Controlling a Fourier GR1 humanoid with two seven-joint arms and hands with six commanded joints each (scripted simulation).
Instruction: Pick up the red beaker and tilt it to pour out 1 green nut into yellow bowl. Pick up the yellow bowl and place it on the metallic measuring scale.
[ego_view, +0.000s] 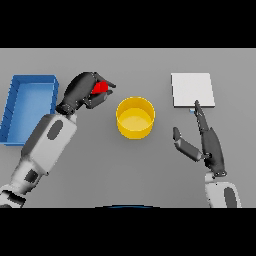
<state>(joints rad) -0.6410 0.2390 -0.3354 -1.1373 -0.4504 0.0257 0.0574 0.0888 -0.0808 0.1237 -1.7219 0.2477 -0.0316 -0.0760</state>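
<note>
Head view. Left hand (85, 90) is wrapped round the red beaker (101, 88), fingers curled over it, just left of the yellow bowl (135, 117) at table centre. No green nut visible in the bowl; the pour looks not yet done. Bowl sits well apart from the metallic measuring scale (193, 90) at far right, so placing is also left. Blue tray (30, 107) lies far left. Right hand (206, 142) rests near right, fingers straight toward the scale, thumb spread out, holding nothing.
</note>
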